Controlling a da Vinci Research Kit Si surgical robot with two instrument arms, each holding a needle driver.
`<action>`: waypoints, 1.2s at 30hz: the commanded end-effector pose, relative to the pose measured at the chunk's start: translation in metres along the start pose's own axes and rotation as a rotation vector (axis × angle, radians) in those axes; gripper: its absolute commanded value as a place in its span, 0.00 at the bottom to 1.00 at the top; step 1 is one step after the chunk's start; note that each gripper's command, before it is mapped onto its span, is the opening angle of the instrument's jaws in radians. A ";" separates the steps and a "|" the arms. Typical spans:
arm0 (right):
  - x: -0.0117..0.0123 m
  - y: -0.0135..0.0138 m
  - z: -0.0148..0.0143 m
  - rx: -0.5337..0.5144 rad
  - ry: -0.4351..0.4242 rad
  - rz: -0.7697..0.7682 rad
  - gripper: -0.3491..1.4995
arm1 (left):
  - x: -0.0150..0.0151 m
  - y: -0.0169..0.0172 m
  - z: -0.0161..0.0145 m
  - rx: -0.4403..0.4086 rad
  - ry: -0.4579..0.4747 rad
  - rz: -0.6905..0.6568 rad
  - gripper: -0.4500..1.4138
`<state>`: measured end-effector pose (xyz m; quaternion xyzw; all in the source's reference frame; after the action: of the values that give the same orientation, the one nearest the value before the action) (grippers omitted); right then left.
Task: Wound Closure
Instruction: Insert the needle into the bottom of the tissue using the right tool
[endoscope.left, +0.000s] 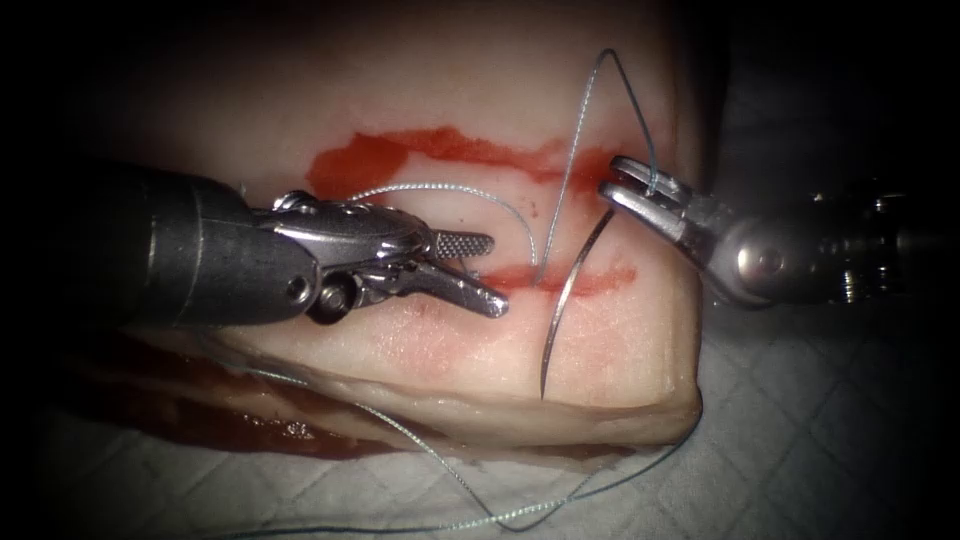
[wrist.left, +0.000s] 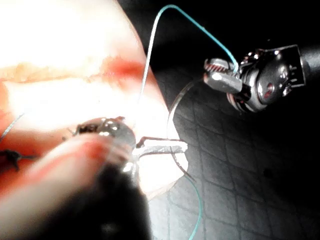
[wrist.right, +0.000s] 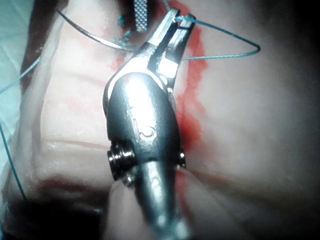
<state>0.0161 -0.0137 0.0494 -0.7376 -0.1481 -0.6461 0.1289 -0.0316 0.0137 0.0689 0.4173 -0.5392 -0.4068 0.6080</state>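
While the needle (endoscope.left: 570, 300) hangs free of the tissue (endoscope.left: 470, 120) near its right edge — point toward the front edge — its swaged end meets the right tool (endoscope.left: 622, 180). That tool's jaws are clamped on the thread (endoscope.left: 585, 110), which loops upward and enters the cut (endoscope.left: 545, 280). Left of the needle, the left tool (endoscope.left: 475, 270) hovers over the cut, jaws apart, holding nothing. Red fluid (endoscope.left: 360, 160) marks the tissue.

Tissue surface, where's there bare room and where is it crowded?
Bare: the pale tissue above the red fluid, and the strip below the left claw, left of the needle. Crowded: the cut's right end, where the right claw, gripping thread, meets the needle hanging above the tissue. The left claw is open, empty.
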 end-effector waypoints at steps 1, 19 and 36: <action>0.0006 -0.0004 0.0012 -0.004 -0.008 -0.036 0.00 | 0.0006 0.0008 0.0006 0.010 0.012 0.006 0.05; 0.0007 -0.0009 0.0013 -0.070 0.059 -0.221 0.00 | 0.0054 0.0086 0.0042 -0.247 0.238 0.261 0.00; 0.0005 -0.0019 0.0016 -0.106 0.095 -0.362 0.00 | 0.0030 0.0084 0.0048 -0.402 0.363 0.465 0.00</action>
<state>0.0160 -0.0118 0.0493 -0.6709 -0.2377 -0.7021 -0.0236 -0.0354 0.0132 0.0775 0.2192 -0.4073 -0.2739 0.8432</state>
